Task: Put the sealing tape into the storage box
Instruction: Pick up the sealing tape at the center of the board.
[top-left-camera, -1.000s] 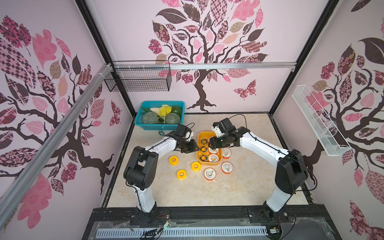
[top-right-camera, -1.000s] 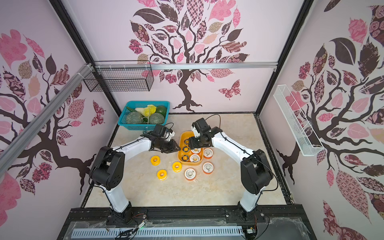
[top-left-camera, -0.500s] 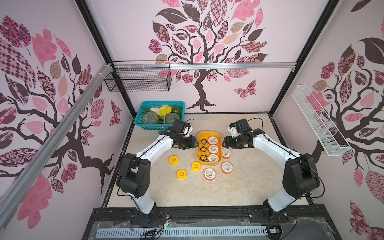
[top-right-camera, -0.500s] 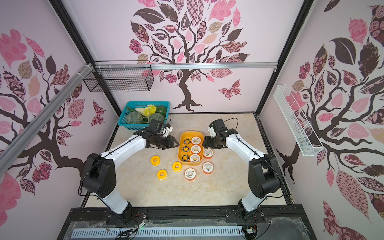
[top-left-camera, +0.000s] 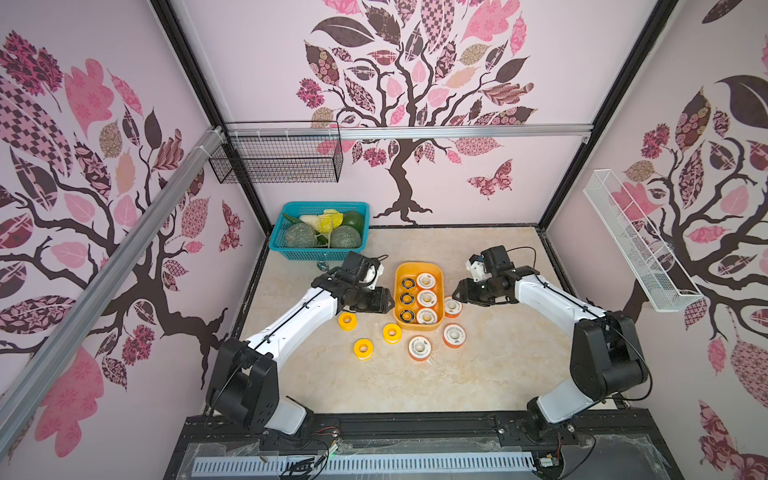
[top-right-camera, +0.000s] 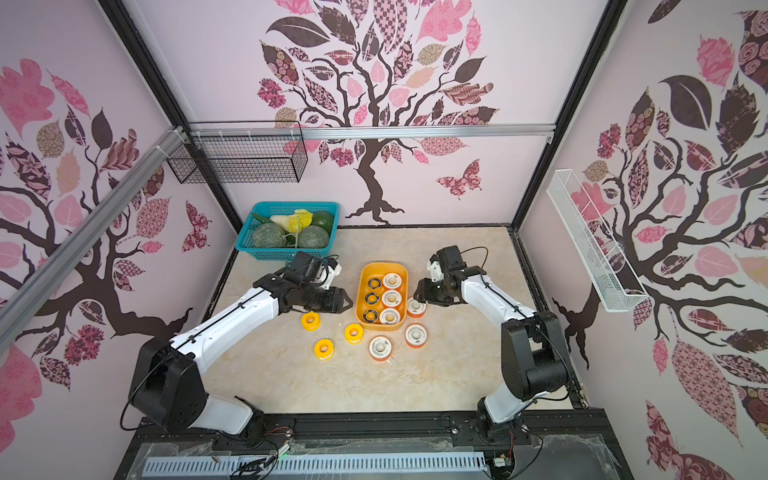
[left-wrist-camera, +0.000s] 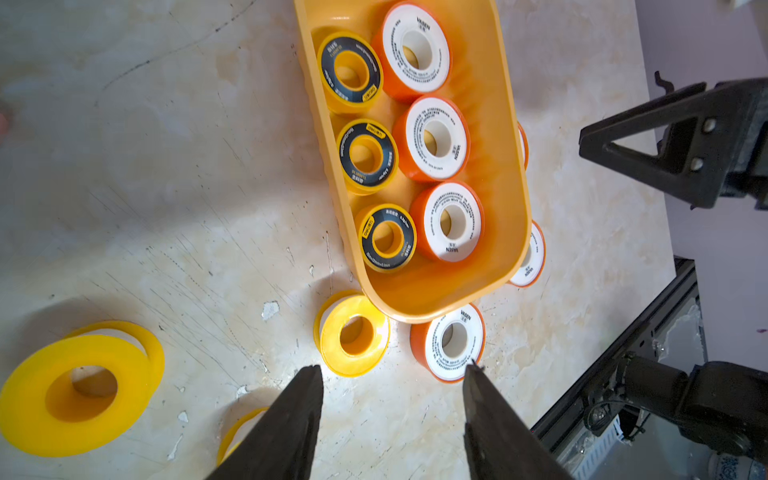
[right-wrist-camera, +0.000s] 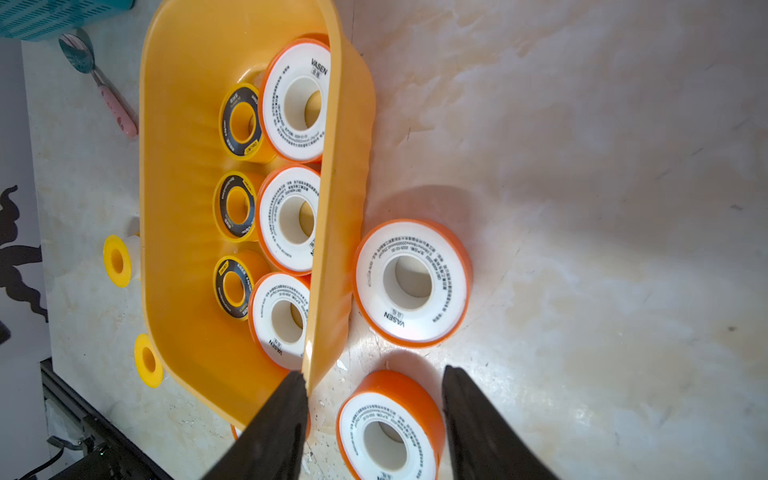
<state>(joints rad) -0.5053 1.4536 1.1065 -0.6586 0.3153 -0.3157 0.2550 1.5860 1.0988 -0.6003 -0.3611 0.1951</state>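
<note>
The storage box, a shallow orange-yellow tub, sits mid-table and holds several sealing tape rolls, black-and-yellow ones and orange-and-white ones. Three yellow rolls lie at its front left. Three orange-and-white rolls lie at its right and front. My left gripper hangs open and empty just left of the box. My right gripper is open at the box's right side. In the right wrist view an orange roll shows between its fingers with gaps on both sides.
A teal basket of vegetables stands at the back left, with a pink-handled spoon lying in front of it. A black wire basket hangs on the back wall. A white wire rack hangs on the right wall.
Both grippers have left the space over the box. The left one drew back to the left and opened. The right one moved out right and lowered toward the rolls beside the box.
</note>
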